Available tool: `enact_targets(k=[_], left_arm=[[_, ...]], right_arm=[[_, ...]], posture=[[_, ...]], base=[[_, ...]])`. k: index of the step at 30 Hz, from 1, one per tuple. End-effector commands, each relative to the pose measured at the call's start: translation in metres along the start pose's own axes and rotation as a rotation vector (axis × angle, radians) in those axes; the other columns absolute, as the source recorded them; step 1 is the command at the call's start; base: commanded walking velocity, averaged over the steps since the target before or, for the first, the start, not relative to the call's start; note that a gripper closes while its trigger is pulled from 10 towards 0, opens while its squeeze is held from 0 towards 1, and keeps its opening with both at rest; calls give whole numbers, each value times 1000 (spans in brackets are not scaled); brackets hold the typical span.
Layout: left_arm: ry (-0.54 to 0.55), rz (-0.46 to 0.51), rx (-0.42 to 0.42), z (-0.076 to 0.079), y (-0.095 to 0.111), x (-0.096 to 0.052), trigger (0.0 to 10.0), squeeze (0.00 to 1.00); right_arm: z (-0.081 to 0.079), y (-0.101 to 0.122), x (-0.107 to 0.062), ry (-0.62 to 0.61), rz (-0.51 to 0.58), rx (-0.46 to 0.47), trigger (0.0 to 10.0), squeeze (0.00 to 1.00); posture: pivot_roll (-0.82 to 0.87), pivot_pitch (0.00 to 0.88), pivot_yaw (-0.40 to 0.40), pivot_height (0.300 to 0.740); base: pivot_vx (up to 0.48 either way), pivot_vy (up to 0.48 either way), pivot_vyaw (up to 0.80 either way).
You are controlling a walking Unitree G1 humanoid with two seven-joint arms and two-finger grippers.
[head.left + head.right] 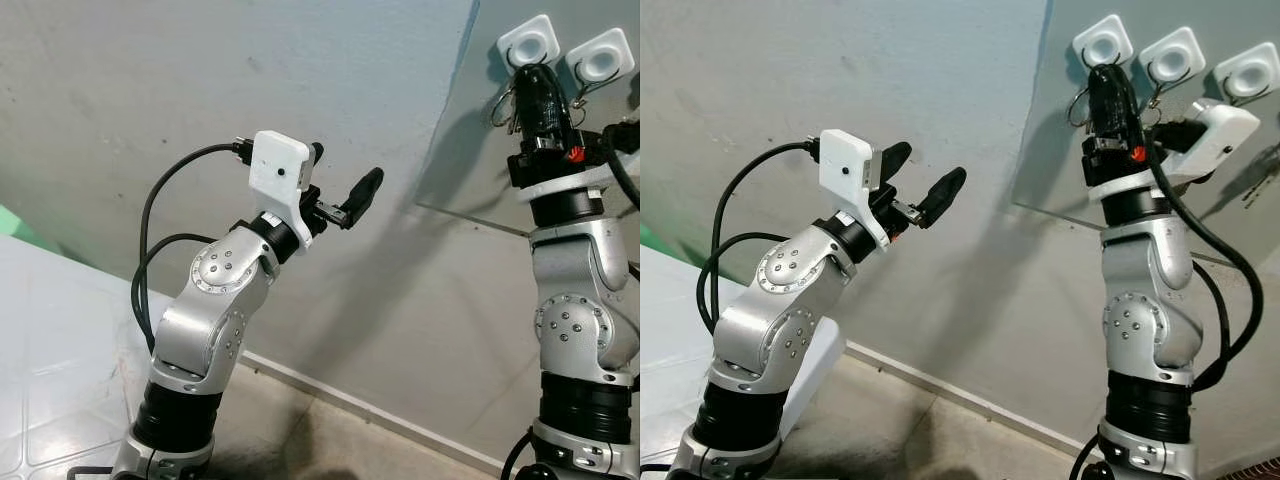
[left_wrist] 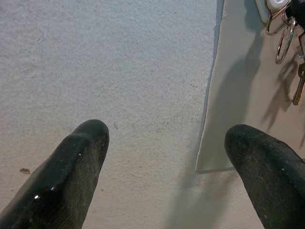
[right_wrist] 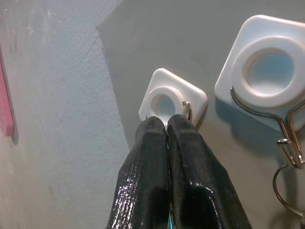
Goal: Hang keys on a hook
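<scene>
While the right gripper (image 3: pixel 167 125) pressed up against the leftmost white hook (image 3: pixel 172 98) on the grey panel (image 1: pixel 1060 150), its two black fingers (image 3: pixel 190 157) lay closed flat against each other with no gap between them. Their tips touched the lower rim of that hook's square base, and a thin wire loop (image 3: pixel 187 109) showed just beside the tip of one finger, against the base. Whether the fingers pinched that loop could not be told. Beside the fingers, on the neighbouring hook (image 3: pixel 267 71), a wire hanger (image 3: pixel 286 138) and a key ring (image 3: pixel 281 191) hung down, near the fingers but not touching them.

The keys (image 2: pixel 286 38) hung from a hook (image 2: pixel 271 8) on the panel, well ahead of and off to one side of the left gripper's fingers; one key (image 2: pixel 300 88) dangled lowest.

The left gripper (image 1: pixel 925 185) was raised in front of the bare wall (image 1: pixel 150 80), its fingers (image 2: pixel 71 176) spread wide and holding nothing. Between those fingers lay open wall, and the panel's straight vertical edge (image 2: pixel 209 95) ran down towards the far finger, ending at a lower corner just beside its tip. The wall ahead of the left fingers offered free room out to that edge.

A third hook (image 1: pixel 1248 72) sat further along the panel past the right arm. Below, the wall met the floor (image 1: pixel 330 440) at a pale skirting line.
</scene>
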State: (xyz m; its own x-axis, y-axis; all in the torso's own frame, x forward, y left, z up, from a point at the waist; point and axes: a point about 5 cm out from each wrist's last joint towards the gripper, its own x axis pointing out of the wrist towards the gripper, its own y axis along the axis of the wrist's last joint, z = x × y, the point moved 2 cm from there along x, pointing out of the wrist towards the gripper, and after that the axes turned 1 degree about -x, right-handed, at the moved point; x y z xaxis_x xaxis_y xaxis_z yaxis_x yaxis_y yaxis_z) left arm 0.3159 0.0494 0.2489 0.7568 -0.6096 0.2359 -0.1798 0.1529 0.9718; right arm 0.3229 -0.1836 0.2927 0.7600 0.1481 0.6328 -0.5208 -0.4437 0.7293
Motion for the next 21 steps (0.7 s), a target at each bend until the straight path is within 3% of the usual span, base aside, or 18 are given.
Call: enact_targets(k=[1,7,12,21], left_arm=[[-2,11,4,2,4,0,10000,0],[1,10,2,1,4,-1,10000,0],[3,8,0,1,4,-1,10000,0],[4,11,-1,1,5,0,10000,0]], right_arm=[[18,22,-3,-92,91,-29,10000,0],[22,13,-10,-106,61,-26,10000,0],[7,26,-3,-31,121,29,10000,0],[-16,36,9,72,142,26,10000,0]], posture=[[21,50,-15,702],[24,53,-15,702],[24,56,-12,702],[26,59,-14,702]], base=[[0,0,0],[0,0,0],[0,0,0],[0,0,0]])
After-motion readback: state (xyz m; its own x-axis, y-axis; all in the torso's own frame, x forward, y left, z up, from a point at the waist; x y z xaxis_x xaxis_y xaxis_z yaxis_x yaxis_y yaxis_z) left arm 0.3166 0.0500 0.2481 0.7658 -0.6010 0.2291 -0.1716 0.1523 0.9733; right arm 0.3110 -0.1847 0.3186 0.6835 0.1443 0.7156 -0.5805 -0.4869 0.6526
